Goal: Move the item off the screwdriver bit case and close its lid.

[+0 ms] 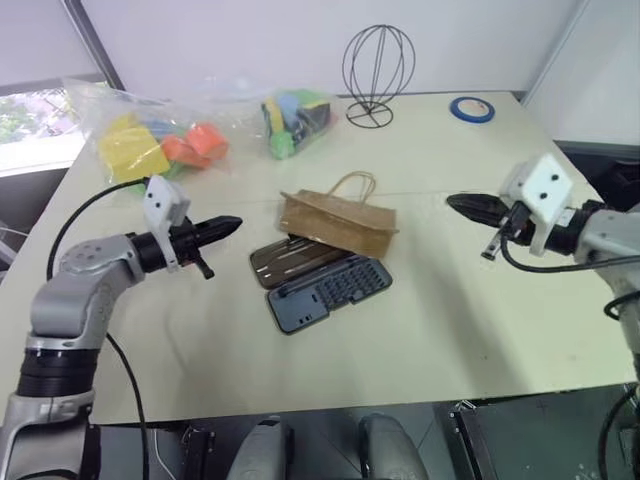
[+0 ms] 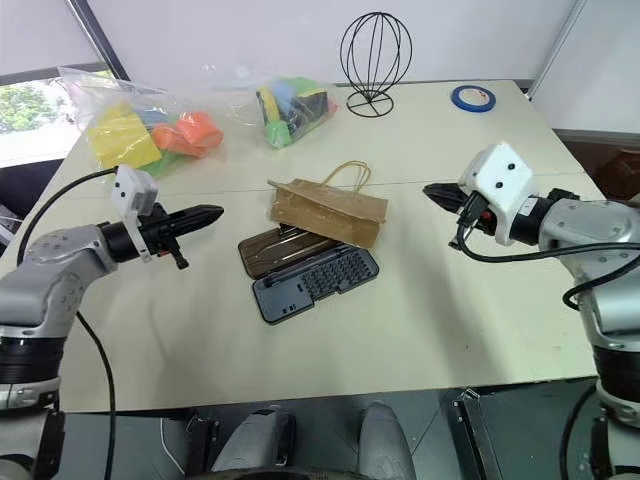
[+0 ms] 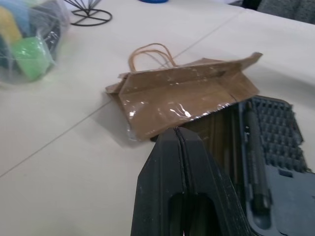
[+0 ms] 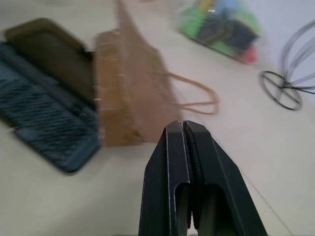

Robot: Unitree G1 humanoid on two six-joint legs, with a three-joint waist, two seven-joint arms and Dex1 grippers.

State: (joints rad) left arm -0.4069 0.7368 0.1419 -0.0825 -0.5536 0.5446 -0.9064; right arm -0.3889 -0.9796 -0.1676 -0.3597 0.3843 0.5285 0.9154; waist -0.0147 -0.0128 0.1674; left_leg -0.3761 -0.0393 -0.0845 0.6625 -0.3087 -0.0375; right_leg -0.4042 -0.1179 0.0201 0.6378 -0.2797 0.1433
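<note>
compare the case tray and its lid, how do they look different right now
The tray is dark grey-blue and opaque, with rows of small bits; the lid is smoky brown and see-through, without bit slots. The tray lies mostly uncovered, while the paper bag rests over the lid's far edge. Both are flat rectangles of matching size, hinged together and lying open on the table.

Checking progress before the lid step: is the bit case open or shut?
Open: the lid lies flat beside the screwdriver bit case, with the paper bag overlapping them.
</note>
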